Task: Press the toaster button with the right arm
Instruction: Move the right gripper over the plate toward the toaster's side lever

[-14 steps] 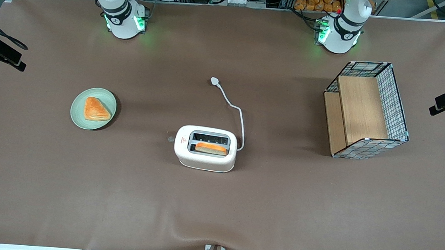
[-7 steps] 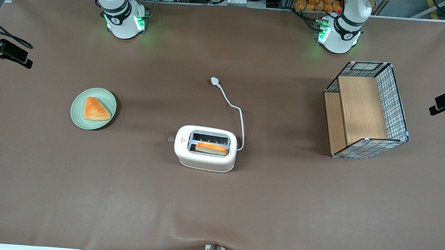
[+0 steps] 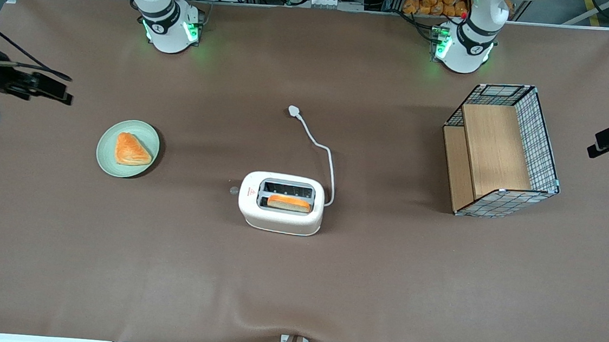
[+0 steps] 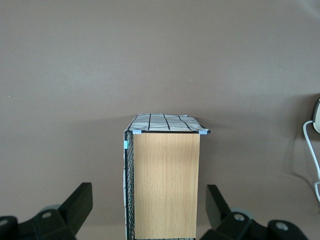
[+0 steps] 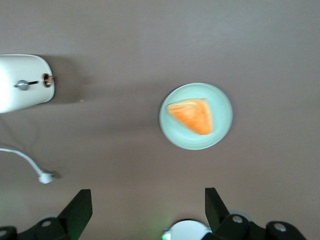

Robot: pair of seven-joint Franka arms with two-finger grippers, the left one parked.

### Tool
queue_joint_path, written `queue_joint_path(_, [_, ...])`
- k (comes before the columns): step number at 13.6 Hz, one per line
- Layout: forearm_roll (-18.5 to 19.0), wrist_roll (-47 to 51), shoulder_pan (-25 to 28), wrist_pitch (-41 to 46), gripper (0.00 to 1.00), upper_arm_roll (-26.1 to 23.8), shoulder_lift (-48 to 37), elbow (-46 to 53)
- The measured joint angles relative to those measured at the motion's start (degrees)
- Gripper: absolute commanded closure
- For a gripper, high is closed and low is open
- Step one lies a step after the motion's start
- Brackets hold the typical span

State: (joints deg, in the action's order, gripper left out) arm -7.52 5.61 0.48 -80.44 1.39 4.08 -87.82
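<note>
Currently my gripper [image 3: 52, 91] hovers open and empty toward the working arm's end of the surface [image 3: 166, 269], well apart from the toaster [image 3: 281, 210]. Only the right wrist view resolves the toaster button [image 5: 22, 85]; the front view shows bread [image 3: 289, 203] in the nearer slot.

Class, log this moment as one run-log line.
gripper: open, above table near plate | toaster button: untouched | toaster: bread in one slot
</note>
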Motion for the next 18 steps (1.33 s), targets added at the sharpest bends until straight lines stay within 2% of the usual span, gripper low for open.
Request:
queue_joint_path(3, [-4.1, 2.4, 1.8, -2.4, 0.0, 0.0, 0.8, -2.5])
queue_joint_path(8, [-4.7, 7.2, 8.5, -9.2, 0.0, -0.2, 2.8, -5.4])
queue_joint_path(9, [-4.8, 7.5, 9.5, -10.4, 0.06, -0.2, 3.6, -5.5])
queue_joint_path(10, [-4.8, 7.5, 10.4, -11.4, 0.18, -0.2, 4.7, -5.7])
queue_joint_path(12, [-6.5, 7.6, 11.7, -12.4, 0.51, -0.2, 6.4, -5.8])
queue_joint_path(15, [-9.8, 7.6, 12.5, -13.3, 0.89, -0.2, 7.7, -5.8])
queue_joint_path(16, [-10.3, 7.6, 12.8, -14.4, 0.97, -0.2, 8.1, -5.8])
queue_joint_path(18, [-10.5, 7.6, 13.3, -17.1, 1.0, -0.2, 9.5, -5.8])
